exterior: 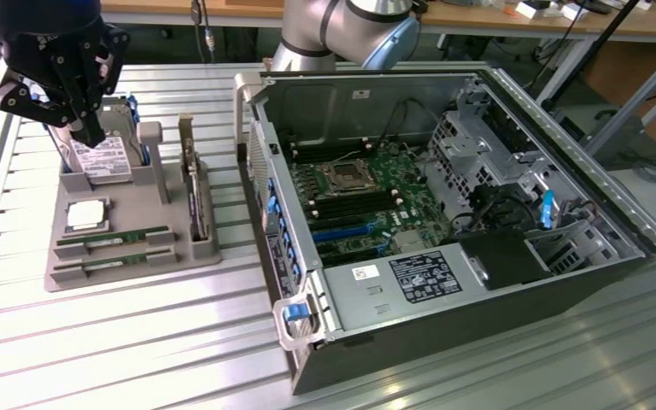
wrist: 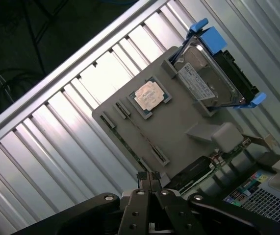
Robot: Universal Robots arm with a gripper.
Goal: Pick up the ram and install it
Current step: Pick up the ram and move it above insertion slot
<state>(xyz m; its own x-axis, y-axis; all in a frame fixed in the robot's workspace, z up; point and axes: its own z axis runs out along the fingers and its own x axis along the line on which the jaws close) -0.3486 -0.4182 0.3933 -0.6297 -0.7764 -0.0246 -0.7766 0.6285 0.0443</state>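
- High over near part of flat grey plastic fixture tray (exterior: 129,278), about above ram sticks: black two-finger gripper (exterior: 85,130), fingers (wrist: 143,188) pressed together, clamped on nothing.
- Task thing = ram, i.e. long thin green circuit-board sticks w/ small black chips; sits on edge in tray slots, not yet lifted, not yet in PC.
- Relation that matters: from gripper, both sticks lie about below, at end of tray toward viewer in exterior view, to one side of square silver-lidded CPU chip (exterior: 86,213), which sits between hard drive and sticks.
- Far ram stick (exterior: 112,237) = closer of the two to CPU chip; near ram stick (exterior: 112,260) just beside it, parallel, apart, by tray's front edge.
- Long axis of both: across tray, approx. exterior view's left to right, slightly tilted; in wrist view read as thin edge-on lines (wrist: 140,133).
- Only 1 arm, so no choice of nearer hand.
- Install target: open black tower PC case (exterior: 511,282) w/ green motherboard (exterior: 357,201), on exterior view's right of tray, just beside it; mem slots too small to tell if filled.
- Count: ram sticks 2; CPU 1; hard drive 1; upright green expansion card (exterior: 196,201) 1, at tray's case-side edge; tray 1; PC case 1; gripper 1.
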